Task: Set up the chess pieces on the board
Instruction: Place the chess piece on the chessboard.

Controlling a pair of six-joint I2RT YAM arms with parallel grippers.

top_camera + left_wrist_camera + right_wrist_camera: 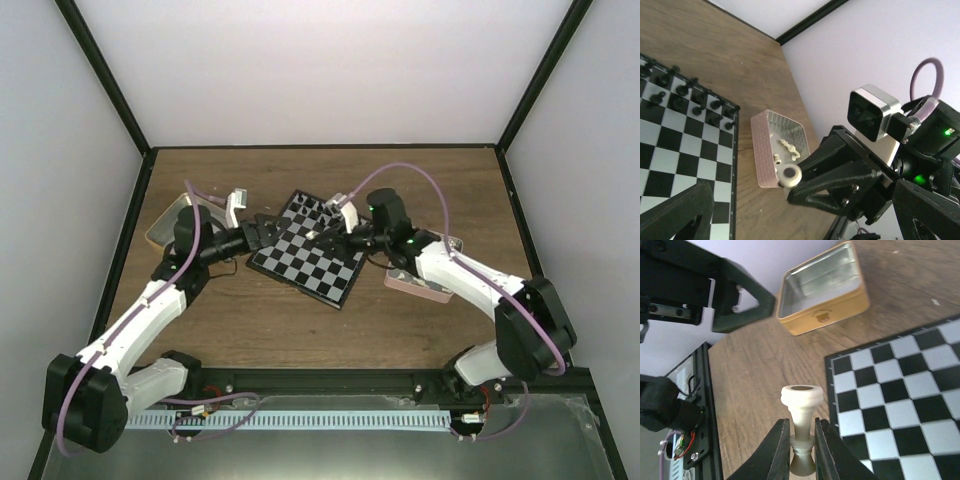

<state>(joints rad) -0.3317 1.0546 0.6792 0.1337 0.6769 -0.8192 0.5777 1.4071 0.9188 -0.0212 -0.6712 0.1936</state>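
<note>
Right hand (802, 429) pinches cream chess piece (801, 399), base pointing outward, probably horizontal.

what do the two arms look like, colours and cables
The left arm and right arm have white link shells and black joint housings, each trailed by a lilac cable. The left gripper and right gripper are black with angular jaws; a silver-faced camera block sits on the right wrist, near green lights.
</note>
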